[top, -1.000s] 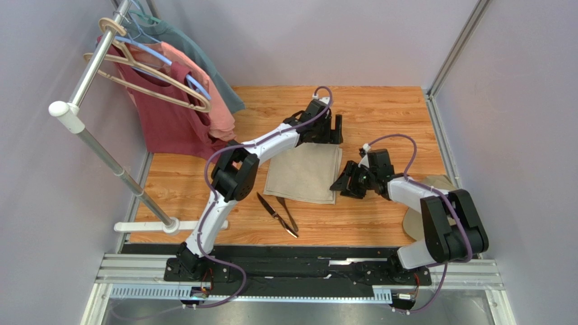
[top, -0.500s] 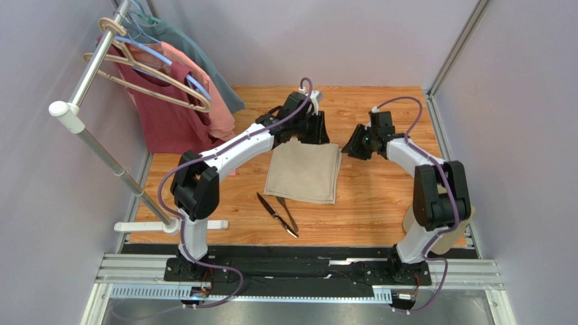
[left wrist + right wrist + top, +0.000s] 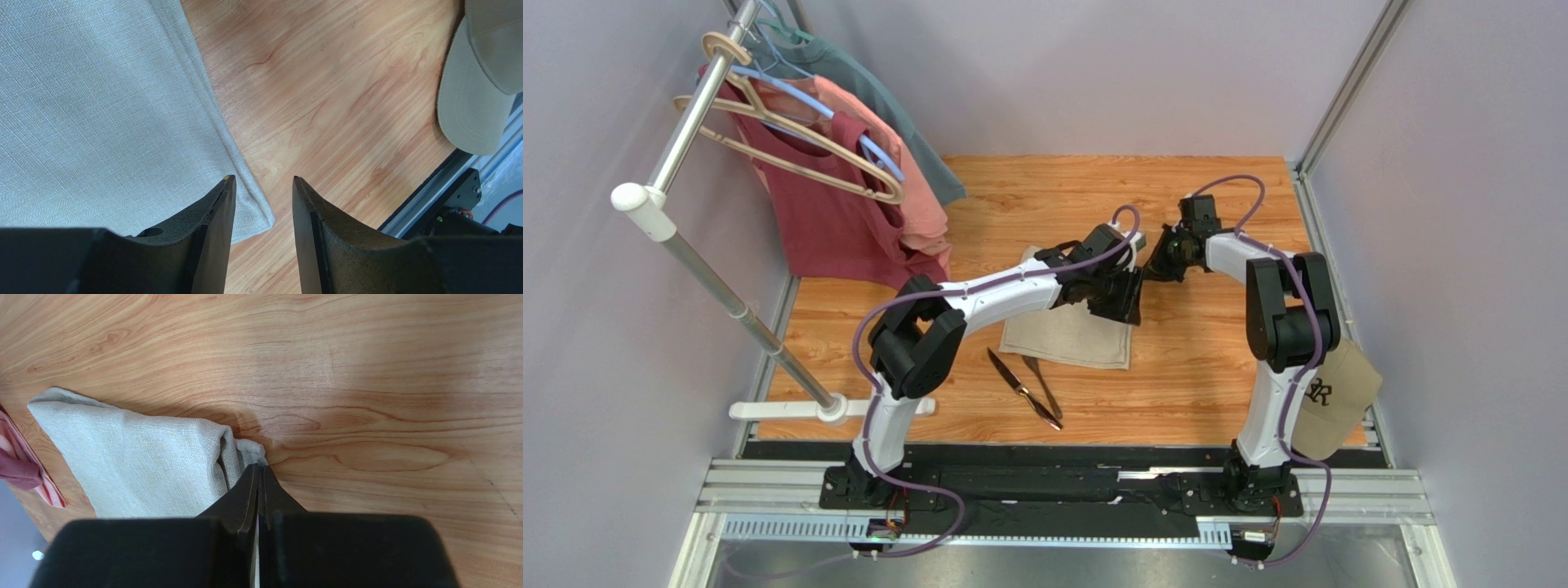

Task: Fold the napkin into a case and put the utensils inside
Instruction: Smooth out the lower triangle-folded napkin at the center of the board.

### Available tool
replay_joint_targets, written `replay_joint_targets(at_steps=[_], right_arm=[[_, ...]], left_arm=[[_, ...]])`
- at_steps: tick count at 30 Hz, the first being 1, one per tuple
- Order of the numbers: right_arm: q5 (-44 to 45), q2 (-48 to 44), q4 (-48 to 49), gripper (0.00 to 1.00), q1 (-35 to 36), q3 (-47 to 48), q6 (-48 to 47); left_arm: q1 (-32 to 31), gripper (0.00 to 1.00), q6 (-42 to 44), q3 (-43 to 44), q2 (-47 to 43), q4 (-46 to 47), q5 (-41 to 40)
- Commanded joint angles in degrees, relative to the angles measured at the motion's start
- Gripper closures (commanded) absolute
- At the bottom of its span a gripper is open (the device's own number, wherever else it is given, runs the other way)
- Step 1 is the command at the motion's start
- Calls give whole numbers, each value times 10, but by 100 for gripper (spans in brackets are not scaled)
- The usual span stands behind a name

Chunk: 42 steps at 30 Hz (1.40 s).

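Observation:
The beige napkin (image 3: 1064, 333) lies flat mid-table, about one fork length wide. My right gripper (image 3: 1152, 265) is shut on its far right corner, where the cloth bunches into folds (image 3: 240, 450) at the closed fingertips (image 3: 258, 470). My left gripper (image 3: 1123, 301) hovers over the napkin's right edge, open. In the left wrist view the near right corner of the napkin (image 3: 253, 208) lies on the wood between its fingers (image 3: 263, 179). The dark knife (image 3: 1011, 374) and fork (image 3: 1048, 395) lie side by side just in front of the napkin, free of both grippers.
A tan cap (image 3: 1333, 398) with a dark logo sits at the table's near right edge, also the cap (image 3: 485, 79) in the left wrist view. Red and pink shirts (image 3: 844, 211) hang from a rack (image 3: 707, 276) on the left, reaching the table's far left corner.
The left gripper moved from the napkin's far edge to its right edge. The right gripper moved in to the far right corner and shut on the cloth. The right arm no longer covers the cap.

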Motion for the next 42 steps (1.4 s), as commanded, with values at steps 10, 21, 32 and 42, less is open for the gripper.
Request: replay_joint_targets(at_steps=[10,21,32,42], right_arm=[[19,35,-25,100,-8,51,-31],[-10,-7,-43,98,-17,56,-34],[-64,4,-1,100,-33,49,-7],[-85,11,26,100,-33,38,5]], left_arm=[[-15,62,21,-75,-12,37,-28],[8,53,2,138,27,-32,-132],[44,66,2,318,189,-59,-218],[44,69,-45,285,214,20,-222]])
